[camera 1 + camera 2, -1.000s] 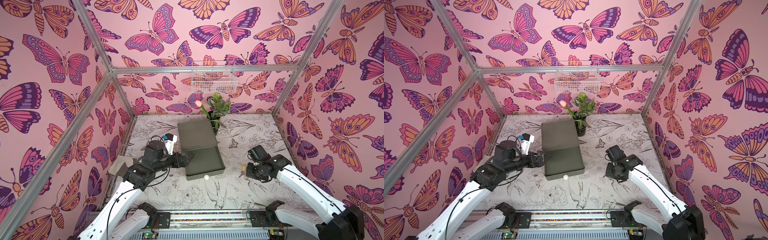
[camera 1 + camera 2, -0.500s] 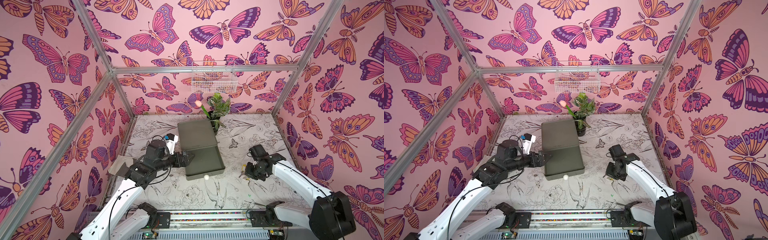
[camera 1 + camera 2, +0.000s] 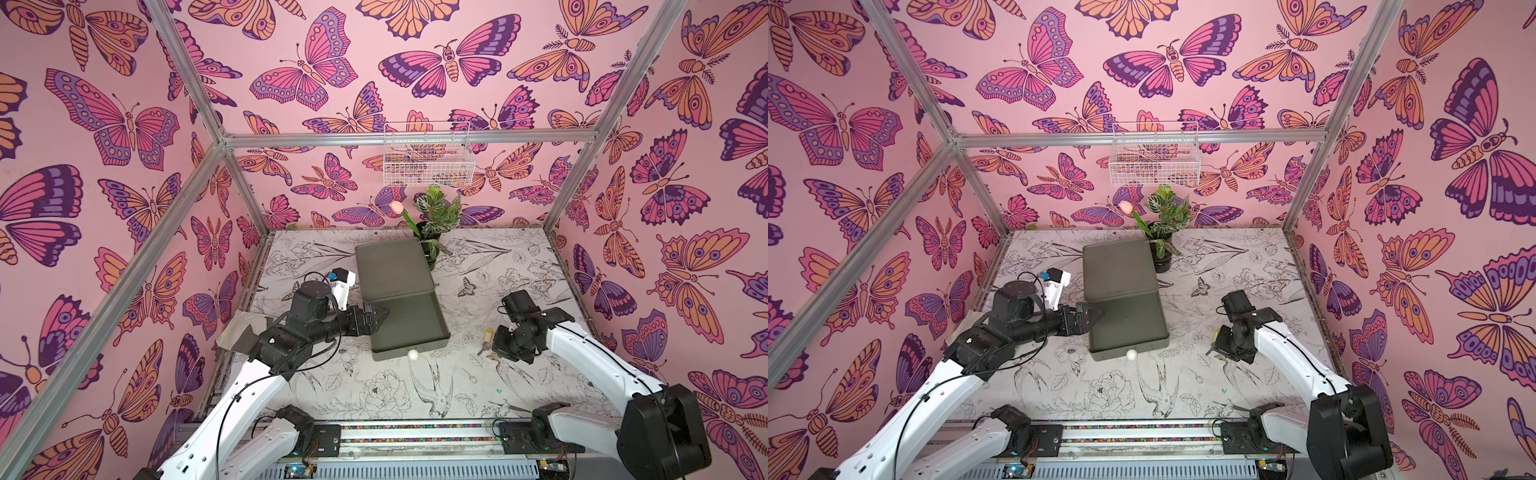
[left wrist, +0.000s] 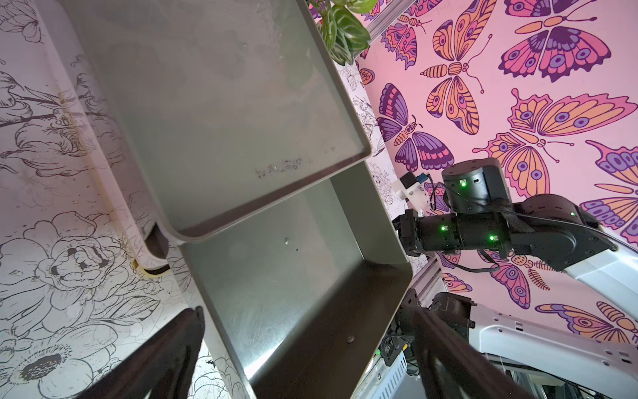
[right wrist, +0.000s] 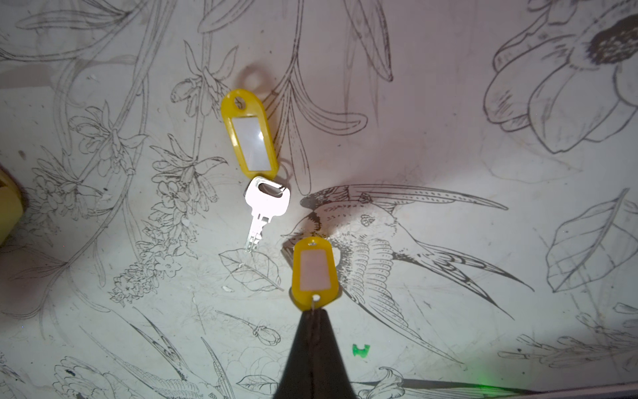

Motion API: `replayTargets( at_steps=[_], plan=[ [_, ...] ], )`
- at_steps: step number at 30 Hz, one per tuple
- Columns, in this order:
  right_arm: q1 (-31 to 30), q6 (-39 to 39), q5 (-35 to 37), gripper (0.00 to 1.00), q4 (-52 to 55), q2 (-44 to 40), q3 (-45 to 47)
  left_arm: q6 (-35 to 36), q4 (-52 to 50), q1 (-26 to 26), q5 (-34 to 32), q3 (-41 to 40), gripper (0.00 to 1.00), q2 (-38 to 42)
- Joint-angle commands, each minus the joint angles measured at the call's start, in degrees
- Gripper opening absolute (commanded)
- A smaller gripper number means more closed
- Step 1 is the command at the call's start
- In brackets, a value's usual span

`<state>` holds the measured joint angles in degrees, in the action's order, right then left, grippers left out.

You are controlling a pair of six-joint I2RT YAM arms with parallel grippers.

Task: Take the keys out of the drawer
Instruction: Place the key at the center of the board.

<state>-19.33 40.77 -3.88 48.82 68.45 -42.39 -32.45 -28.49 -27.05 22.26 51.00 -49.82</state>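
Lower the black right gripper (image 5: pixel 313 314), pinched together on the wire ring of a dangling yellow plastic key tag (image 5: pixel 313 274), until that tag rests on the white flower-printed table (image 3: pixel 395 386), right of the pulled-out olive-grey metal drawer (image 3: pixel 411 322). Aim just beside the other yellow-tagged silver key (image 5: pixel 251 138) lying there, never on top. Part the jaws only once settled, then lift straight. Leave the black left gripper (image 3: pixel 379 319), spread wide at the drawer's left wall, clear. Judging by the left wrist view, no keys in the drawer's exposed part.
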Motion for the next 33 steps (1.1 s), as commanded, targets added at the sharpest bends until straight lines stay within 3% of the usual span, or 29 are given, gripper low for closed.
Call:
replayTargets(
  at_steps=[1, 12, 33],
  plan=[
    [0.68, 1.06, 1.98, 0.00, 3.30, -1.54, -1.79, 0.19, 0.29, -0.29, -0.82, -1.52, 1.00, 0.86],
    [1.73, 0.65, 1.89, 0.00, 2.98, -2.91, 0.08, -0.70, 0.34, -0.29, -2.16, -3.16, 1.00, 2.51],
    [7.38, -5.72, 0.13, 0.00, -5.20, 11.88, -5.40, -1.65, -0.55, -0.29, -4.68, -4.42, 1.00, 4.74]
  ],
)
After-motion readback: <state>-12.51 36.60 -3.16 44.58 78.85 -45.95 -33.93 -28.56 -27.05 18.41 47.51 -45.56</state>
